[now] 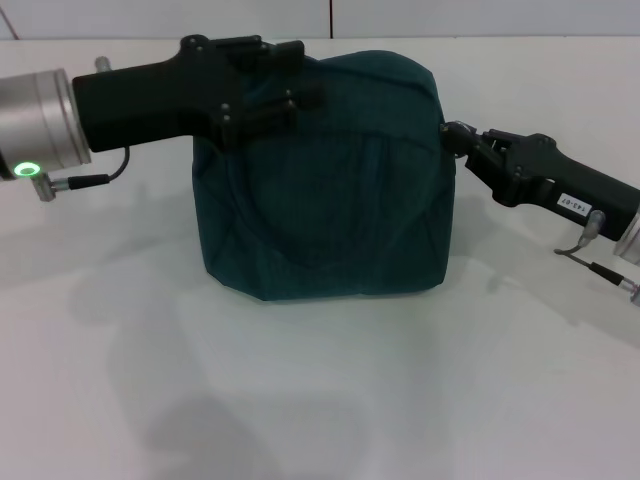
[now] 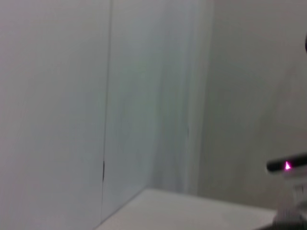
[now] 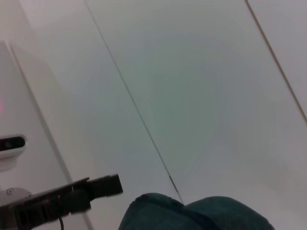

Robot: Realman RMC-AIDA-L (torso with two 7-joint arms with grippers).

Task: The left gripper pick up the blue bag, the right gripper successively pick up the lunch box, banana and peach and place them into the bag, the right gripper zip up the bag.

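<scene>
At frame centre the blue bag (image 1: 325,180) is steadied on the table (image 1: 320,400), the left gripper open at its upper left, while its right edge is pinched by the right gripper (image 1: 455,138), presumably for zipping.

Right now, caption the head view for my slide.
Blue bag on white table, left tool at its top, right tool at its side.

blue bag (image 1: 330,180) | upright, bulging, closed | table centre
</scene>
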